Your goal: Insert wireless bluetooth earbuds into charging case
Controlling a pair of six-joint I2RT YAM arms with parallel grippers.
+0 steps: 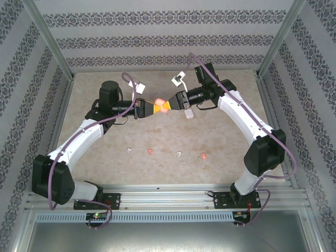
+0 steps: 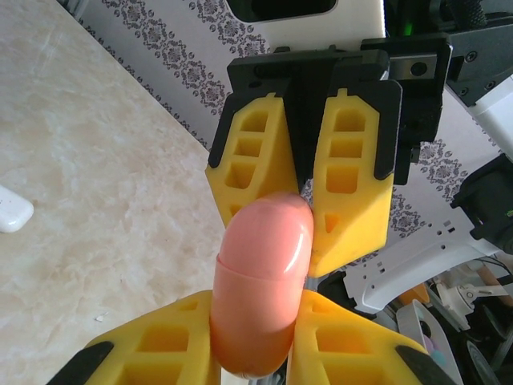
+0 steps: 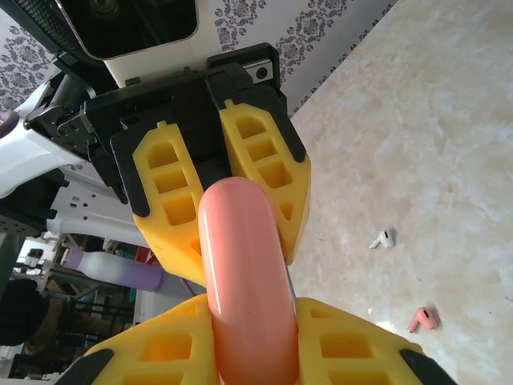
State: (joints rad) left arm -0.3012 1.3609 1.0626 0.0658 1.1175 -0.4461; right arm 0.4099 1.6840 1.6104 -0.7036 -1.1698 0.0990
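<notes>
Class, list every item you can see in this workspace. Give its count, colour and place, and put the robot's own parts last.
salmon-pink pebble-shaped plastic charging case: one, pink, lid shut, held above the table between both hands
white pebble-shaped plastic charging case: one, white, lying on the table
tiny white stemmed plastic earbuds: two, white, in the near row on the table
tiny salmon-pink stemmed plastic earbuds: two, pink, same row, alternating with the white ones
beige marbled table: one, beige, under everything
left hand: one, yellow fingers, gripping the pink case
right hand: one, yellow fingers, gripping its other end
</notes>
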